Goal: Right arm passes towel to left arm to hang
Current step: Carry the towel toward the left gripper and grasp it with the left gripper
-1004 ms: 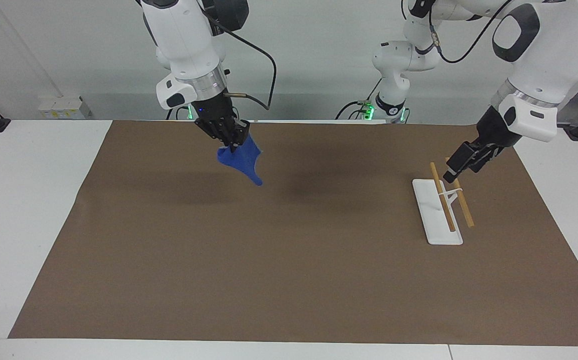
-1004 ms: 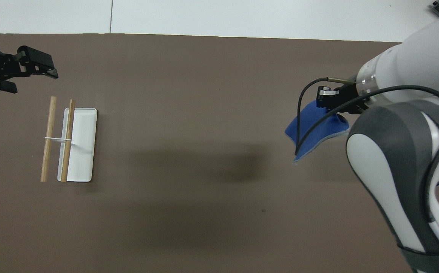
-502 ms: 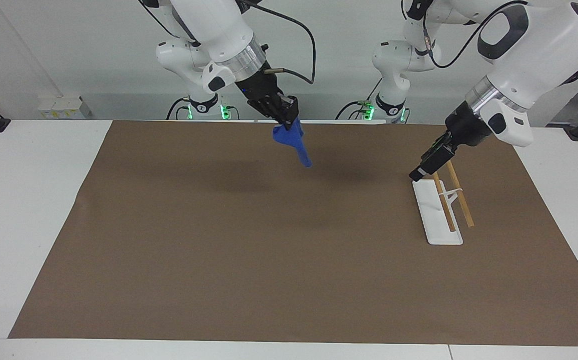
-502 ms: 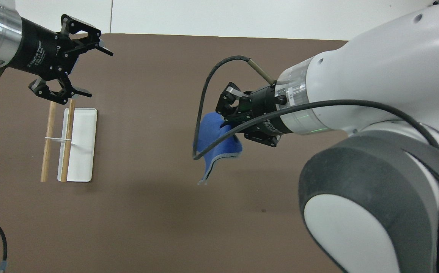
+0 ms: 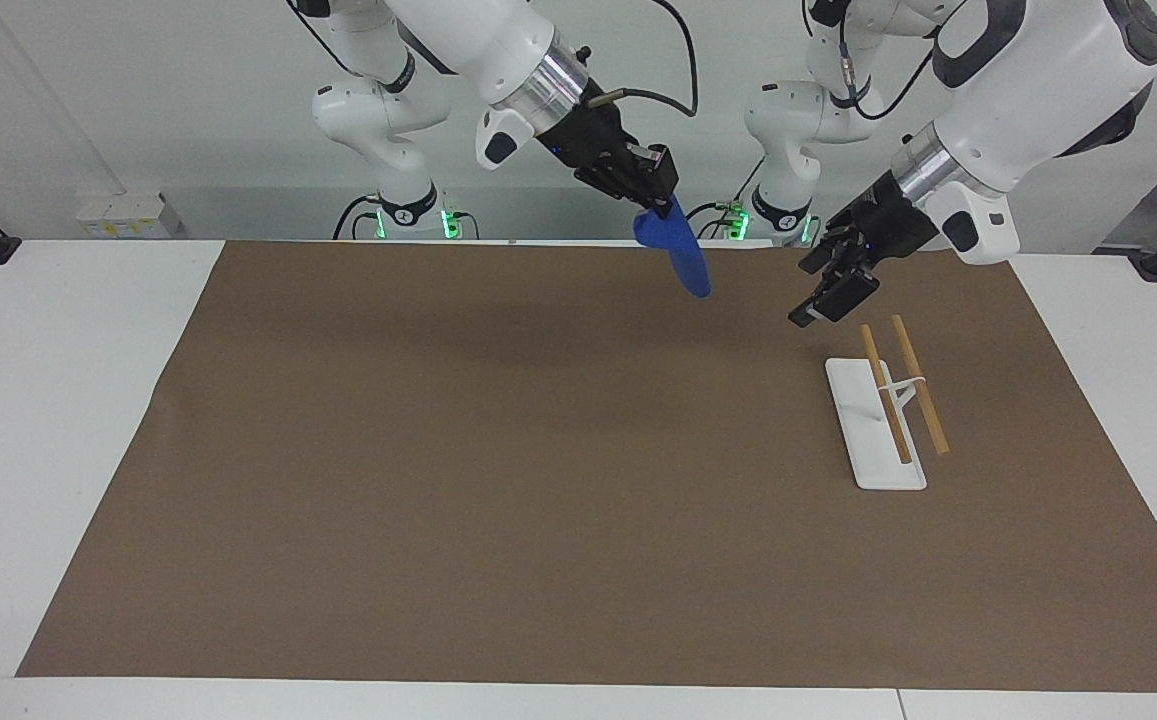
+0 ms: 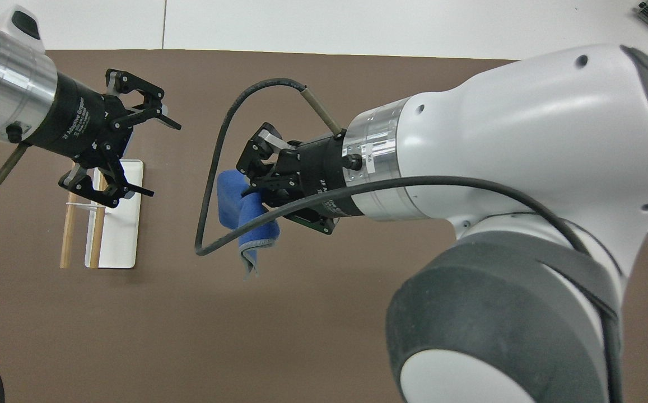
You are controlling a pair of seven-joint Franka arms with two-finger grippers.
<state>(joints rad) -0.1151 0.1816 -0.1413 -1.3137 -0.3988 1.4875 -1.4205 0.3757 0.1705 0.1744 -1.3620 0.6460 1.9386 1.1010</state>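
My right gripper (image 5: 654, 192) (image 6: 252, 180) is shut on the royal-blue towel (image 5: 680, 255) (image 6: 243, 212) and holds it high in the air over the middle of the mat. The towel hangs folded and limp below it. My left gripper (image 5: 824, 290) (image 6: 158, 154) is open, raised in the air beside the towel with a gap between them, its fingers pointing toward it. The rack, a white base (image 5: 868, 440) (image 6: 122, 235) with two wooden rails (image 5: 920, 400) (image 6: 70, 218), stands on the mat at the left arm's end.
A brown mat (image 5: 498, 480) (image 6: 189, 336) covers most of the white table (image 5: 48, 400). A black cable (image 6: 217, 168) loops from the right arm's wrist in front of the towel in the overhead view.
My right gripper has carried the towel up and toward the left arm's end of the table. My left gripper has moved sideways and turned toward the towel.
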